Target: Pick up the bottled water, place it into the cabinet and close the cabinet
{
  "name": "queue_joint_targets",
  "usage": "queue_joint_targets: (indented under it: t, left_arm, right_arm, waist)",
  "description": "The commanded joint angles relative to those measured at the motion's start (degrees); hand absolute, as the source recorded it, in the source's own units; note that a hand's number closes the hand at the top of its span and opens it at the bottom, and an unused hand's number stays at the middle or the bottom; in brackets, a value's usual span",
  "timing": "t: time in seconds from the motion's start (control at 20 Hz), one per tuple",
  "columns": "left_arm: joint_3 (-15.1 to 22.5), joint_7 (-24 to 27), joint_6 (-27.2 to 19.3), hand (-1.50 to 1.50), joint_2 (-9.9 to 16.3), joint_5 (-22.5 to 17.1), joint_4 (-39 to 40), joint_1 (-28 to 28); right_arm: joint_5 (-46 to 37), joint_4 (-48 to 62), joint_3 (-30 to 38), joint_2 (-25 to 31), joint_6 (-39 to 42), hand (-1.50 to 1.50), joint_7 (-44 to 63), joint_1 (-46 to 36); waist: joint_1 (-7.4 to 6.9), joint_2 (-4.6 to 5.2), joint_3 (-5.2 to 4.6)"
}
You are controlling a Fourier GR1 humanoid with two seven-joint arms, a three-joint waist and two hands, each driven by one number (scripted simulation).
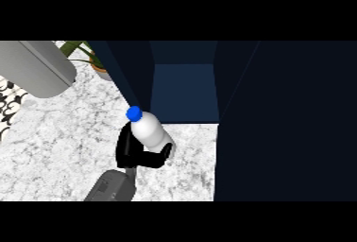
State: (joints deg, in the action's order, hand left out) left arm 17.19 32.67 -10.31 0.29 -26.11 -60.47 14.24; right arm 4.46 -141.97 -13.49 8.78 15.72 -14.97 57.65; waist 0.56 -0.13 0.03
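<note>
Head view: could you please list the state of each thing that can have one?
Bottled water: capped with a blue cap, tilted, held off the counter.
Cabinet: open, inside bare where visible.
Right hand: curled round the bottle.
Left hand: not in view.
Potted plant: upright behind the cabinet door.

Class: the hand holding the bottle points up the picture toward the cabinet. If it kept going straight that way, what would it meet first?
Probably the open cabinet: the hand and water bottle seem headed into its opening, near the left door. Depth is unclear, so that door's edge might come first.
</note>
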Motion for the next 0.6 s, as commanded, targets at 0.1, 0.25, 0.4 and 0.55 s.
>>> queue_joint_targets:
  t: [0.1,0.25,0.4,0.55]
  left_arm:
    - [2.08,-6.57,-8.41,1.5,-0.28,3.01,-1.52,8.22]
    - [9.56,-8.15,-17.43,1.5,-0.28,-2.72,-1.26,13.48]
    - [6.41,-11.1,-18.33,1.5,-0.28,-1.97,5.47,22.59]
    - [4.98,-11.66,-19.45,1.5,-0.28,-1.53,11.76,28.27]
  right_arm:
    - [4.48,-3.26,0.54,0.05,1.05,-1.5,1.14,1.75]
    - [6.24,-5.15,1.55,0.0,-0.37,-1.5,5.74,-2.27]
    - [6.88,-3.29,3.62,0.25,0.79,-1.5,3.3,-2.01]
    - [5.72,0.88,3.27,-1.46,0.55,-1.5,1.56,-4.75]
  waist:
    - [0.42,-0.04,-0.01]
    - [0.68,0.24,-0.05]
    - [1.36,0.31,-0.02]
    - [1.53,0.46,-0.02]
